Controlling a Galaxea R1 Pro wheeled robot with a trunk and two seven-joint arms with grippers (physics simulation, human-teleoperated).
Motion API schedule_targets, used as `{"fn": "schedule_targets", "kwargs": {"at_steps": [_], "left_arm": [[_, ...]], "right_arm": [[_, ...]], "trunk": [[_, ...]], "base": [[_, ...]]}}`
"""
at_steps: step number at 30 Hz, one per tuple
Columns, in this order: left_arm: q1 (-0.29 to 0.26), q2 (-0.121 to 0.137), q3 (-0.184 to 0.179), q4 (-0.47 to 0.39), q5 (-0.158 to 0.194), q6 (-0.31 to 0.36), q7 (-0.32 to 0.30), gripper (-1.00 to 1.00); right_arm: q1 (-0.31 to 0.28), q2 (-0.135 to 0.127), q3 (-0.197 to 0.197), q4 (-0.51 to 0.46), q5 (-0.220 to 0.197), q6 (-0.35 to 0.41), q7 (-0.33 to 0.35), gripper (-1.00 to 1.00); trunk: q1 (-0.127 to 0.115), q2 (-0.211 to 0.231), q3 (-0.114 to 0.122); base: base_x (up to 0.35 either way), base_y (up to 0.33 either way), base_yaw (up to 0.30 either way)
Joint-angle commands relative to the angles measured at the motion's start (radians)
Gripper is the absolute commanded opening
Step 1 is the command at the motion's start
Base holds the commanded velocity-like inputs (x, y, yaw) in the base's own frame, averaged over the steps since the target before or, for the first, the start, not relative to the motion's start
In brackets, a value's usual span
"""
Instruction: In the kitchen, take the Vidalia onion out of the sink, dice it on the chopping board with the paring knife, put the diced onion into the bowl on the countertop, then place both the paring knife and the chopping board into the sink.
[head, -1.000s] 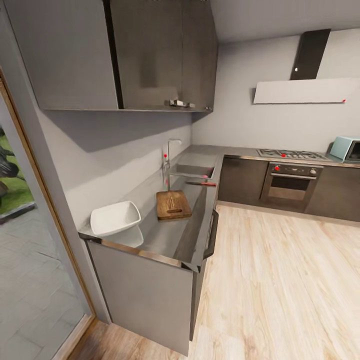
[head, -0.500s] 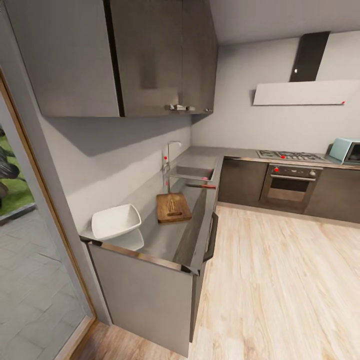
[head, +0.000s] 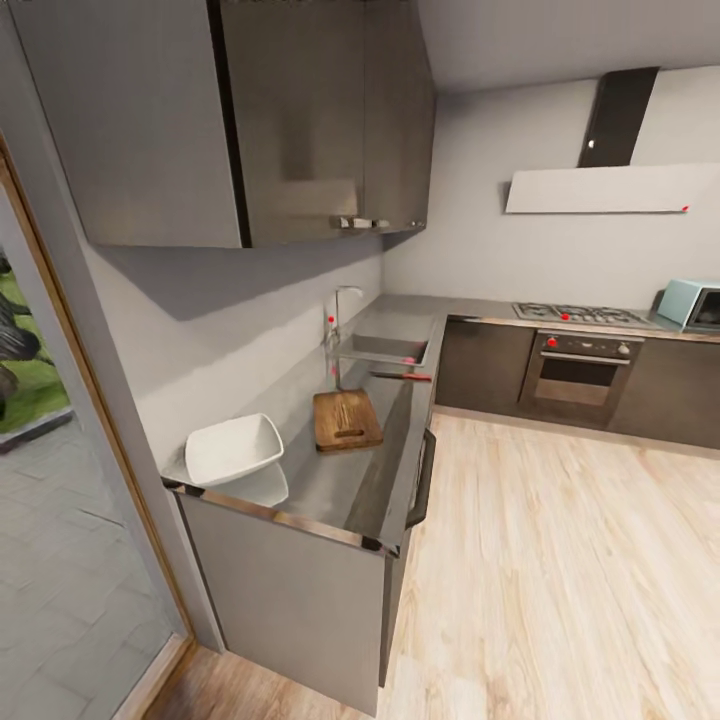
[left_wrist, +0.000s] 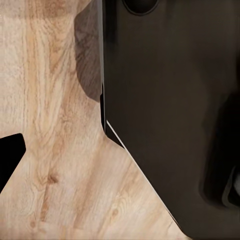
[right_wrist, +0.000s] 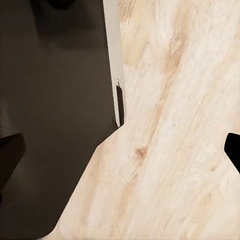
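- Left hand (left_wrist: 10, 160): over the wood floor (left_wrist: 55, 125), one dark fingertip visible; gripper wide open.
- Right hand (right_wrist: 120, 150): fingertips wide apart, holding nothing.
- Chopping board (head: 346, 419) on countertop (head: 350, 480), near sink (head: 385, 348).

countertop (head: 370, 480), bowl (head: 233, 449), chopping board (head: 346, 419), paring knife (head: 404, 376)

Light wood floor (head: 560, 560), grey wall (head: 230, 330)
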Motion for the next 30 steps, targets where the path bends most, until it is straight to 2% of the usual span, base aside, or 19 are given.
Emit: {"fn": "schedule_targets", "kwargs": {"at_steps": [1,30], "left_arm": [[0.001,0.0,0.0,-0.002,0.0,-0.001,0.001,1.0],[0.001,0.0,0.0,-0.002,0.0,-0.001,0.001,1.0]], "right_arm": [[0.001,0.0,-0.008,-0.001,0.0,-0.001,0.005,1.0],[0.001,0.0,-0.008,-0.001,0.0,-0.001,0.005,1.0]], "trunk": [[-0.004,0.007,0.003],[-0.115,0.21,0.093]], "base": [[0.0,0.0,0.0],[0.0,0.0,0.0]]}}
